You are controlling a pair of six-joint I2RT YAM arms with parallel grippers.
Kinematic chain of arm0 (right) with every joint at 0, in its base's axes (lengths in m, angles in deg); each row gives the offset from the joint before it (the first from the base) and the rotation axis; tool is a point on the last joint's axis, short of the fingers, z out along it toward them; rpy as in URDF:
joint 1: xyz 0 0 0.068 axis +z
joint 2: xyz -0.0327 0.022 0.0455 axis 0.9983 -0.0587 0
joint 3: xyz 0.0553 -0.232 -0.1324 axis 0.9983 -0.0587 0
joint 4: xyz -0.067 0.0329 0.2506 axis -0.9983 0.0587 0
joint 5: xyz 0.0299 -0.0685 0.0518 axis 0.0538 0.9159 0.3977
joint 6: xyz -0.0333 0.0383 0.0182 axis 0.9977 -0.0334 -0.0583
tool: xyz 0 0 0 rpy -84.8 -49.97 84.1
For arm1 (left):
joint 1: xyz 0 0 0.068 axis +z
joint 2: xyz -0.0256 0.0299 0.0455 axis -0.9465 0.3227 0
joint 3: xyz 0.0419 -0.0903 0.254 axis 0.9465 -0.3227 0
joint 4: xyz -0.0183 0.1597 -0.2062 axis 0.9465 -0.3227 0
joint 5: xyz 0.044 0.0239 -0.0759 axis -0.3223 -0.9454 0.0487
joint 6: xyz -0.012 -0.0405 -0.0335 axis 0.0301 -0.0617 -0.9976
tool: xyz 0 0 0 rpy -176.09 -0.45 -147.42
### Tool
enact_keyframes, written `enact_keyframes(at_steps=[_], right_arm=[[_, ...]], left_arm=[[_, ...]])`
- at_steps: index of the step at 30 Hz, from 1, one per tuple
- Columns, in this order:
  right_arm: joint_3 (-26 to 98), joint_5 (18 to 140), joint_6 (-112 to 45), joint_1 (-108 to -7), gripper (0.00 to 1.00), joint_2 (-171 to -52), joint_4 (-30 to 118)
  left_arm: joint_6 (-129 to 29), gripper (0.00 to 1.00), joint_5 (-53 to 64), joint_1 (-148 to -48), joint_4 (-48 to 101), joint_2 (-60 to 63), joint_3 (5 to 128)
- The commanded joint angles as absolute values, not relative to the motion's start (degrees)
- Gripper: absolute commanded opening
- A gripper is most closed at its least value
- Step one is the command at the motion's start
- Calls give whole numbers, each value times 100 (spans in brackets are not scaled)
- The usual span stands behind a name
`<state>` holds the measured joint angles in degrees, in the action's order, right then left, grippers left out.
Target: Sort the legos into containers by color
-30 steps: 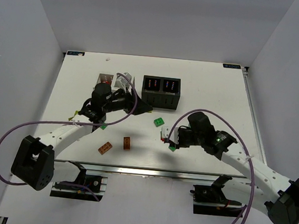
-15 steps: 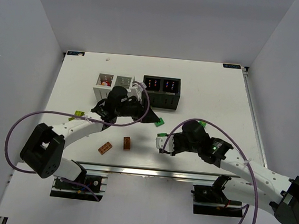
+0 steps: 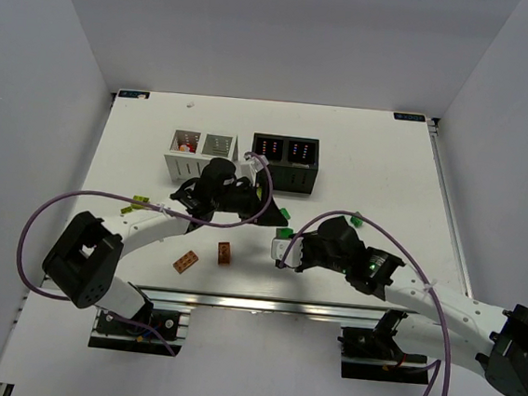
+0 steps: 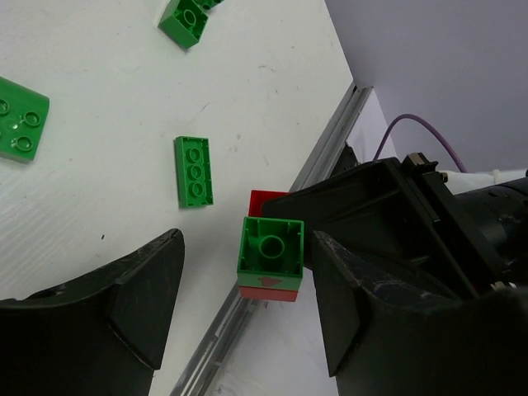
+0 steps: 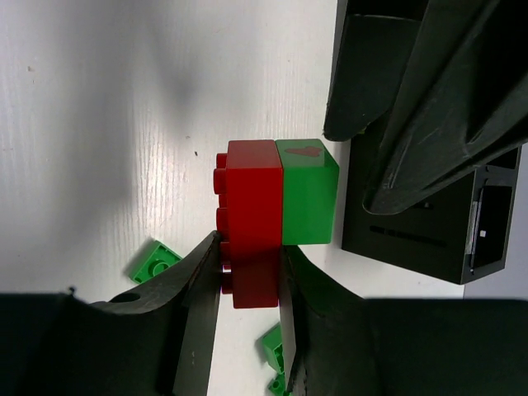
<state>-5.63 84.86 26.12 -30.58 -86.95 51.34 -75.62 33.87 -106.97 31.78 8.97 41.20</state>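
Right gripper (image 5: 247, 264) clamps red studded plastic brick (image 5: 252, 190), green plastic brick (image 5: 307, 194) stuck on it; left gripper (image 4: 245, 256) wide, straddling the green one.

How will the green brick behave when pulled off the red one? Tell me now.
Likely stiff: the hard plastic green brick won't flex. It will probably resist, being pressed onto the red brick. Its smooth sides may slip.

The red brick (image 5: 252, 223) held in the right pincer (image 5: 250, 247) and the green brick (image 5: 307, 191) stuck to it are smooth plastic with a soft sheen. The fingers (image 5: 194, 309) look like matt black plastic. The table (image 5: 99, 124) beneath them is white, matt and faintly grained.
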Motion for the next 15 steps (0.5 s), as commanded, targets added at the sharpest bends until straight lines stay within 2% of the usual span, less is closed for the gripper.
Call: enact_keyframes(at_steps=[1, 15], right_arm=[[-616, 8609, 2498, -3012, 0, -8618, 4693], [-748, 8890, 2401, -3012, 0, -8513, 4438]], left_arm=[[-7556, 72, 3519, -10748, 3219, 808, 4329], [-7521, 71, 3563, -10879, 3166, 957, 4364]])
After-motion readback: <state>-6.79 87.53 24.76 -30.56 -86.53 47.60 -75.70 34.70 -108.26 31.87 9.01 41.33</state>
